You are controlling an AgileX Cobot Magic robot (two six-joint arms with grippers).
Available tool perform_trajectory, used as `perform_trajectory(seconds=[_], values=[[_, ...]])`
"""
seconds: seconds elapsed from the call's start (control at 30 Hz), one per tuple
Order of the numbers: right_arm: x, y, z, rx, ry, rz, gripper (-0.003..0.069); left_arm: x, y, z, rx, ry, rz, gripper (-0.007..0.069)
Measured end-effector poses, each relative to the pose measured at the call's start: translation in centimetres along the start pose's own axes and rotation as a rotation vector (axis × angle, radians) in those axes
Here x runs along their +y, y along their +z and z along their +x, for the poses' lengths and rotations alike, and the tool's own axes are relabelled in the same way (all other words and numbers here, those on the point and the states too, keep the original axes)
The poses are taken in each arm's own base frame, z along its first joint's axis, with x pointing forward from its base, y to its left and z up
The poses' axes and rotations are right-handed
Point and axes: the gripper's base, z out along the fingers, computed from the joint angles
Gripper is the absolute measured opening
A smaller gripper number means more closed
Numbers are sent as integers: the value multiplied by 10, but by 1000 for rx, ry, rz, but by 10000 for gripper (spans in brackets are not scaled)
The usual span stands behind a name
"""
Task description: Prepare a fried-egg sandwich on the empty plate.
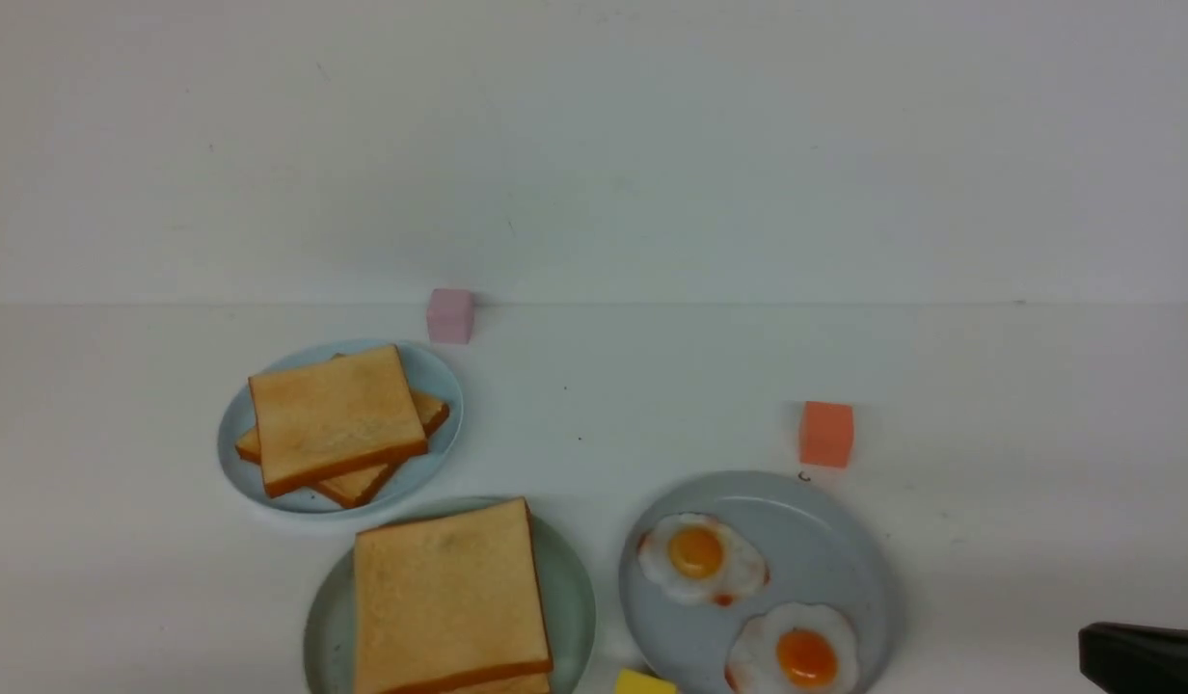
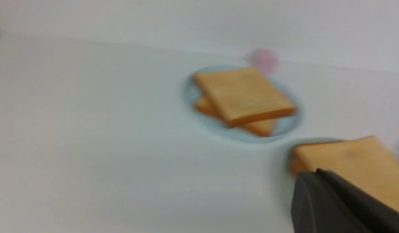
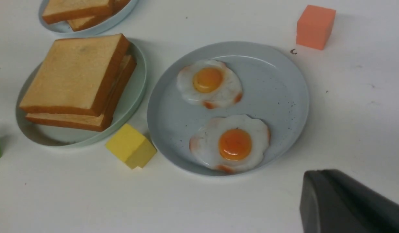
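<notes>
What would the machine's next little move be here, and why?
Likely just draw the right gripper back to rest. Two square golden-brown toast slices already lie stacked on the round pale mint-green plate, the upper one tilted as if over something; whether an egg lies between is hidden.

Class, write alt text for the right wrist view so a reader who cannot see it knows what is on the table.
A round grey-blue plate holds two white fried eggs with orange yolks. Beside it, two stacked golden-brown toast slices sit on a pale mint-green plate, with a yellow cube near both plates and an orange cube further off. Part of the dark right end effector fills one corner.
</notes>
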Motion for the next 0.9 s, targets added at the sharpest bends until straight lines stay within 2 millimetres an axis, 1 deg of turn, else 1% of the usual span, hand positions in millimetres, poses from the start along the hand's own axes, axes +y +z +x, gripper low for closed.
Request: perform_trajectory(seconds=[0.07,0.13,0.17,0.33,0.9], values=[[0,0,0,0,0,0,28,6,5,23,52,-24,-37,-13],[0,0,0,1,0,-1,29,7,8,38,105,-46,-33,-13],[0,0,0,3,-1,-1,31,6,9,41,117,-53,-23,-13],[0,0,1,13,-1,-4,36,3,9,41,111,-43,14,-10],[1,0,4,38,-3,-11,55,2,10,39,80,-77,20,3]])
